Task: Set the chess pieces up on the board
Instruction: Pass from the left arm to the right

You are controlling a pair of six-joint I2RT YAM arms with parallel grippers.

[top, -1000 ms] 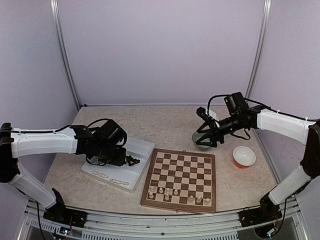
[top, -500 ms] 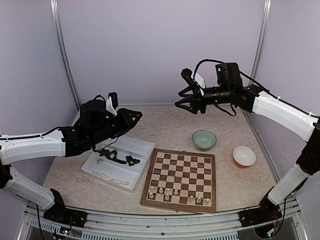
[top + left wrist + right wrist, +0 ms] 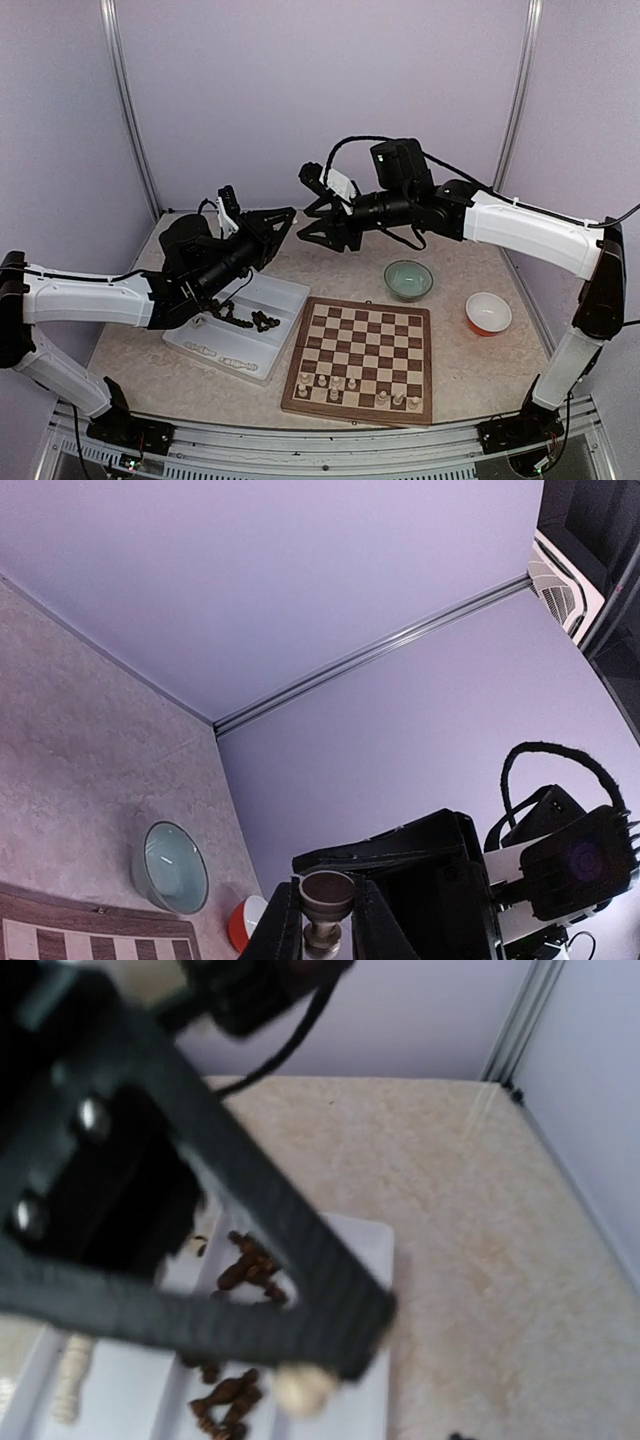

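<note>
The board lies at the front centre, with several cream chess pieces on its two near rows. My left gripper is raised above the back of the white tray. It is shut on one chess piece, seen base-first with a dark felt underside. My right gripper reaches in from the right with its fingers apart just short of the left gripper's tip. One black right finger shows just behind the held piece. The right wrist view is blurred, and a pale lump sits at the tip of black bars.
Dark pieces lie in the tray's far compartment and pale ones in its near one. A green bowl stands just behind the board's far right corner, and a red bowl right of the board. Purple walls close in the back and sides.
The left gripper rose from the tray's dark pieces with a piece in it. The right gripper left the green bowl, swung up and left, and its jaws narrowed.
</note>
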